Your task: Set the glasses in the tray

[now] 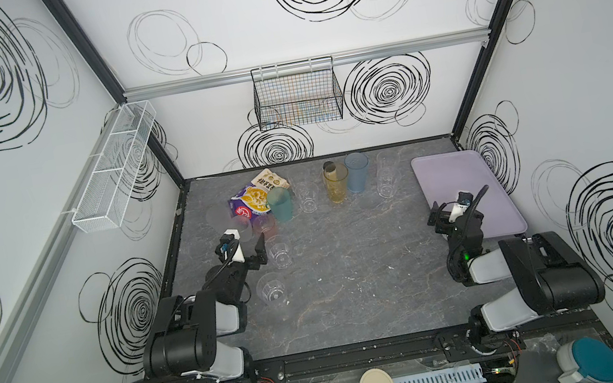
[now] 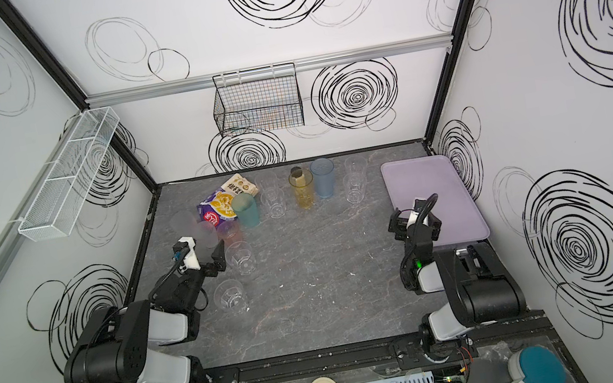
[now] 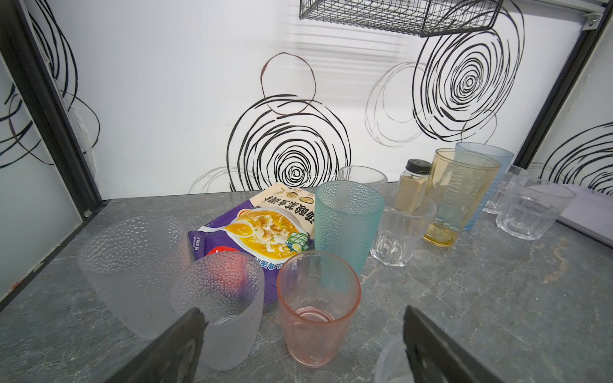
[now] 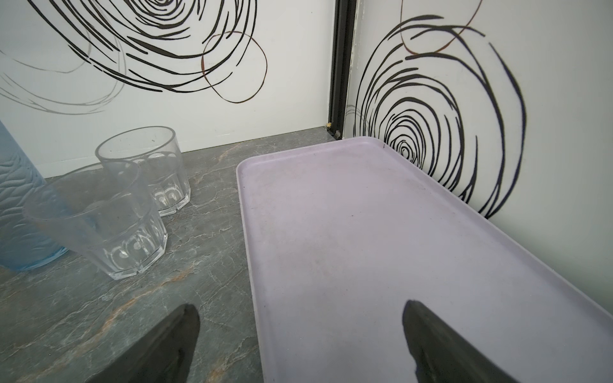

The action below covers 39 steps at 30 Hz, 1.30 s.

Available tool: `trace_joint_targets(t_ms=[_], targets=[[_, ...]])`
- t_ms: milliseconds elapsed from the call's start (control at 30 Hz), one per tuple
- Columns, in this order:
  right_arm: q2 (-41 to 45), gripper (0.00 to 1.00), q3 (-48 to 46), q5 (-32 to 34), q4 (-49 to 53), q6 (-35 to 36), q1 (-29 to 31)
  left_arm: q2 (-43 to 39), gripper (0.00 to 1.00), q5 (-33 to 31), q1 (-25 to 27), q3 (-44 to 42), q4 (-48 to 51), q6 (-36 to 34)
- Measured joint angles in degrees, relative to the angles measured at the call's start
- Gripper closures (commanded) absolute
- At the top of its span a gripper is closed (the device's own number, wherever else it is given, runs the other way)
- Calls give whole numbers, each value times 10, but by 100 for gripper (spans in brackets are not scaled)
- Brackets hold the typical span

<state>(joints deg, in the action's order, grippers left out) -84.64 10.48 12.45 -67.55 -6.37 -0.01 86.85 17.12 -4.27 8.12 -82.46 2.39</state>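
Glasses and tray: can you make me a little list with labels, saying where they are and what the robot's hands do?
tray: lavender, right side of the table, no glasses in it
glasses: all on the table, none held
colours: teal glass, pink glass, amber glass, blue glass, others clear or frosted
left gripper: jaws open, pink glass just ahead
right gripper: jaws open, empty, above the tray's edge

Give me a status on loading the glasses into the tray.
Done: nothing; the tray is bare. In hand: nothing; the left end effector, open, faces the pink glass, and the right end effector, open, hangs over the tray's edge. Left: every glass, teal glass and amber glass included, stands on the table.
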Motion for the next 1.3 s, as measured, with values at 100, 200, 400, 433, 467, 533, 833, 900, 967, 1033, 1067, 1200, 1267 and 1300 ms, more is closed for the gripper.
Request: trace_joint_targets(t_ms=[100,200,400,433,467,533,833,900,967,1033,1067,1200,1267,1300], targets=[[0,0,0,-1,0,0,-1,0,4,0,0,0,0,0],[0,0,0,-6,0,0,-5,0,4,-5,2,0,2,-1],[5,0,0,-6,4,0,-4,-3,4,-65,41,-6,11,-12],[11,0,-1,-5,4,0,-3,-7,4,-79,48,-14,3,-14],[17,0,-2,-3,2,0,-1,-10,4,-93,54,-25,-7,-14],[27,0,-4,2,-4,2,4,-23,4,-120,63,-49,-21,-17],[91,0,59,26,119,8,22,-110,4,-189,75,-63,-9,-20],[116,0,71,34,136,8,31,-132,4,-209,81,-63,4,-20],[133,0,69,38,150,5,38,-157,4,-224,86,-63,18,-20],[141,0,69,41,166,2,42,-179,4,-236,88,-63,30,-20],[144,0,70,45,179,0,47,-189,4,-244,89,-63,36,-19],[163,0,77,72,232,-9,78,-243,4,-291,95,-63,90,4],[182,0,90,79,261,-16,97,-271,4,-313,99,-58,128,18],[194,0,101,81,277,-22,106,-285,4,-325,102,-54,148,25]])
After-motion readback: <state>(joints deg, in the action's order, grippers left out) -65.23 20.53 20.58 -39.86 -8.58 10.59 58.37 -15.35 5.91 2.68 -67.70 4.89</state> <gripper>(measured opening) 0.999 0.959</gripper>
